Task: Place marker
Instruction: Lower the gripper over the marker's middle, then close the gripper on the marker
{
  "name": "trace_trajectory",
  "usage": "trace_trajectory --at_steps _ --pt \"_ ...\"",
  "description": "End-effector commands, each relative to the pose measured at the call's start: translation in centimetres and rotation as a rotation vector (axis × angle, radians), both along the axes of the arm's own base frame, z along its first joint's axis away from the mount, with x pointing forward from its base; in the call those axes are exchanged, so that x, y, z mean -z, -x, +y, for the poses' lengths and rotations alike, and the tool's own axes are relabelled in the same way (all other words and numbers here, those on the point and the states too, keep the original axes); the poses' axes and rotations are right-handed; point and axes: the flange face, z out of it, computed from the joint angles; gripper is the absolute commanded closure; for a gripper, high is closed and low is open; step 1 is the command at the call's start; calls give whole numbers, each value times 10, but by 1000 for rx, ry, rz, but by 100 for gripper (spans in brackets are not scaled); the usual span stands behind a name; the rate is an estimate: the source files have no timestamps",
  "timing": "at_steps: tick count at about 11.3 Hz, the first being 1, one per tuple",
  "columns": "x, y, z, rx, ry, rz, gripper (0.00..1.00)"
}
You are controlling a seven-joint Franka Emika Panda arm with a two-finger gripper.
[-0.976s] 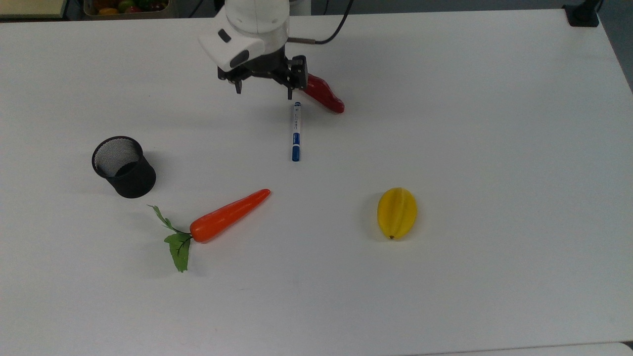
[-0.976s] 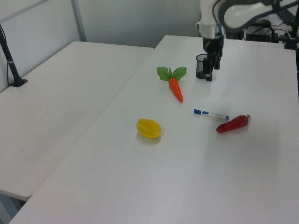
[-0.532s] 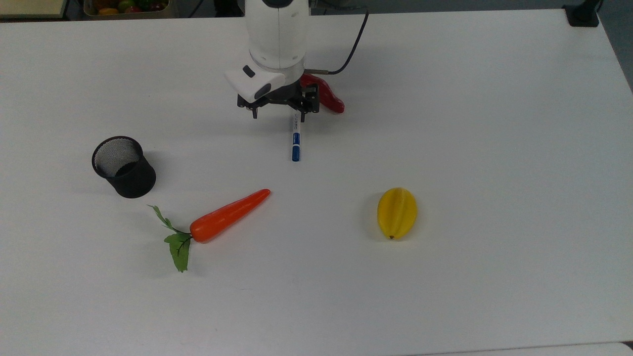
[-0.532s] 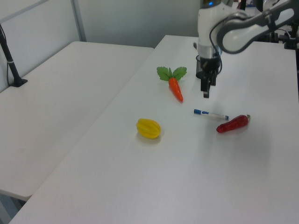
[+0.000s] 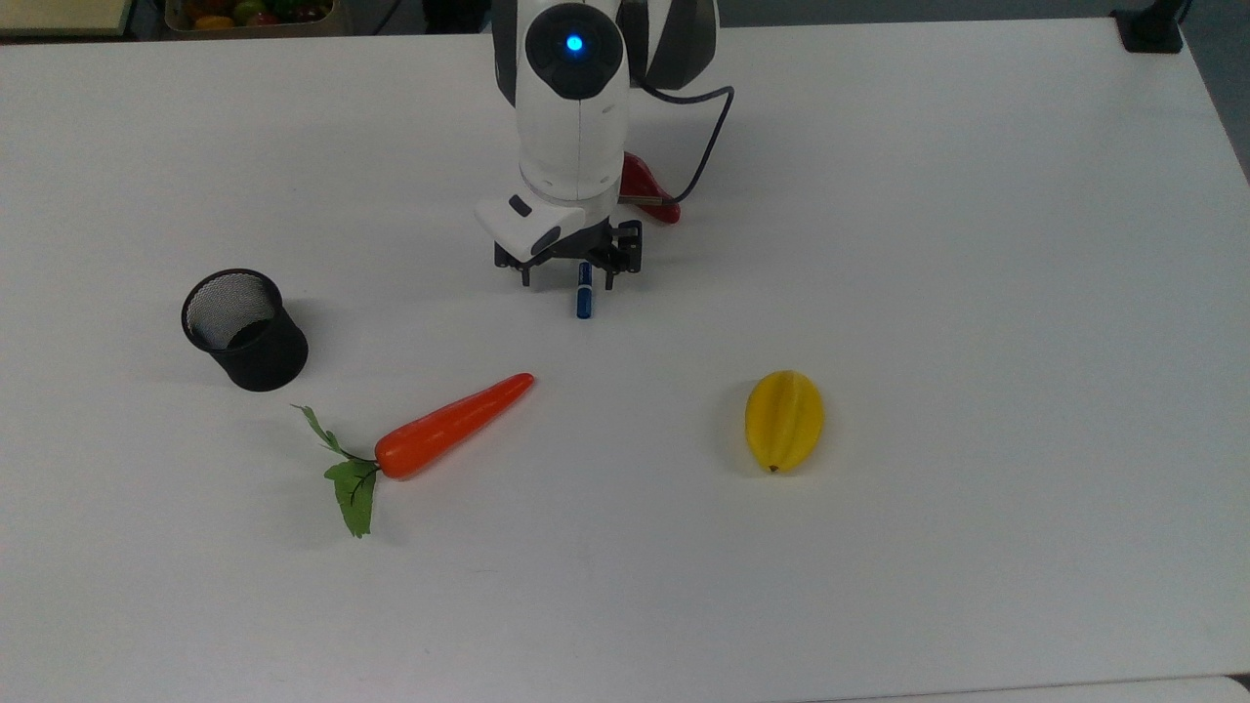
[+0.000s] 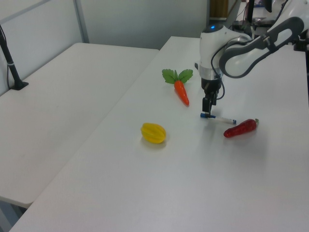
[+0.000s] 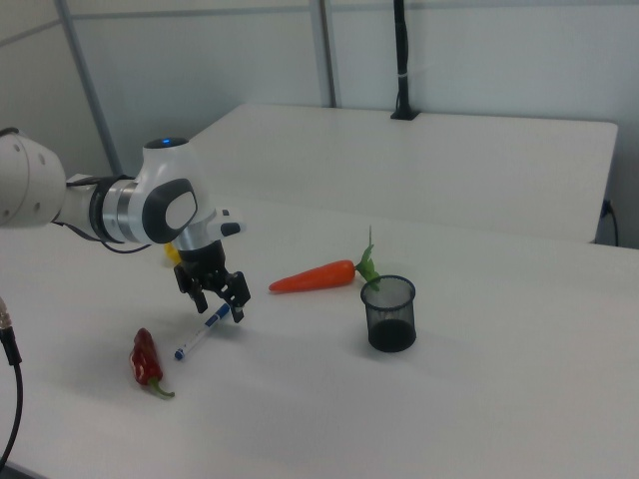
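Across the broad white table (image 5: 977, 244), most things lie spread well apart, which leaves the arm free room to come down on any one piece. Largest is the white Franka arm, its black two-finger gripper (image 5: 568, 271) (image 6: 208, 107) (image 7: 222, 297) lowered over the capped end of the marker with the jaws standing open, one finger on each side of the barrel; I judge this a straddle set up for a pinch not yet made. Next is the orange plastic carrot with green leaves (image 5: 451, 426), lying on its side, then the black mesh pen cup (image 5: 244, 330) (image 7: 387, 312), upright with its mouth open, the likely home for the marker. A yellow ribbed starfruit (image 5: 784, 420) and a glossy red chilli pepper (image 7: 147, 361) lie off the gripper's path. Smallest is the slim white marker with blue cap (image 5: 584, 301) (image 6: 219, 118) (image 7: 199, 336), flat on the table just beside the chilli.
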Motion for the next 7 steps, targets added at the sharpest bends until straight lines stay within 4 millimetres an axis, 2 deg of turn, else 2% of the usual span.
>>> trace_trajectory --at_steps 1,5,7 --pt "4 1 9 -12 11 -29 28" --pt "2 -1 10 10 9 -35 74" --pt "2 -1 10 17 9 -36 85"
